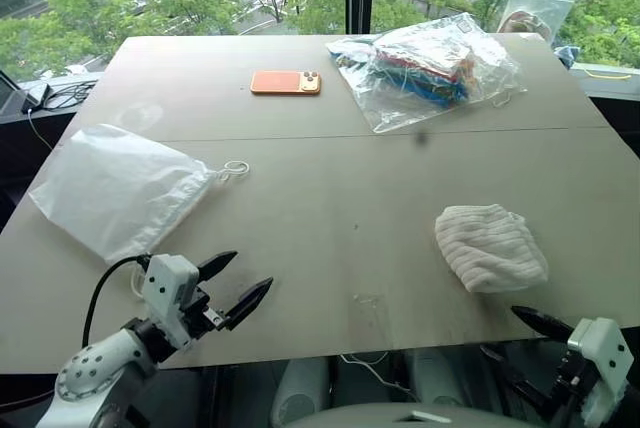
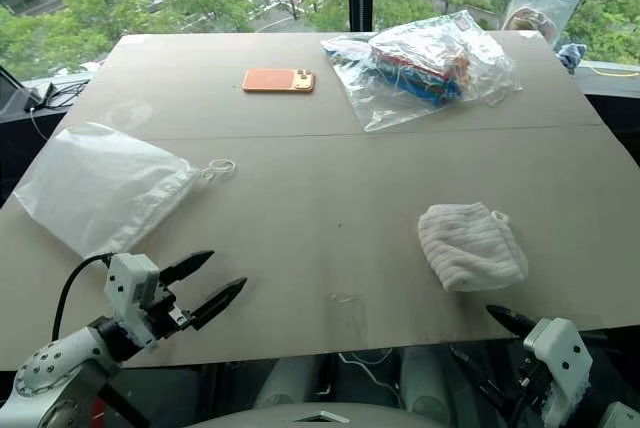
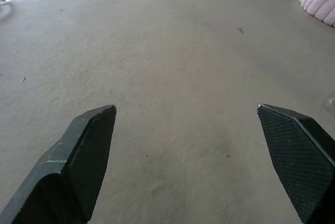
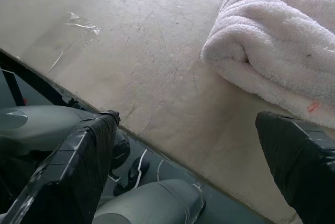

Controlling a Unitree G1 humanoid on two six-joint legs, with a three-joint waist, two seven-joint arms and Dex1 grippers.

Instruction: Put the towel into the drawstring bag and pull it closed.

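The towel (image 1: pixel 490 246), an off-white ribbed bundle, lies on the table (image 1: pixel 330 198) at the front right. At the left lies the drawstring bag (image 1: pixel 115 188), flat and translucent white, its cord (image 1: pixel 233 169) looped at the mouth toward the table's middle. My left gripper (image 1: pixel 250 271) is open above the front left of the table, just in front of the bag, with nothing between its fingers. At the table's front edge my right gripper (image 1: pixel 500 331) is open, just short of the towel (image 4: pixel 282 41) and holding nothing.
An orange phone (image 1: pixel 285 82) lies at the back centre. A clear plastic bag (image 1: pixel 430 63) with colourful contents sits at the back right, a smaller clear bag (image 1: pixel 535 13) behind it. A scrap of clear tape (image 1: pixel 370 300) sticks near the front edge. Cables (image 1: pixel 60 96) lie off the left side.
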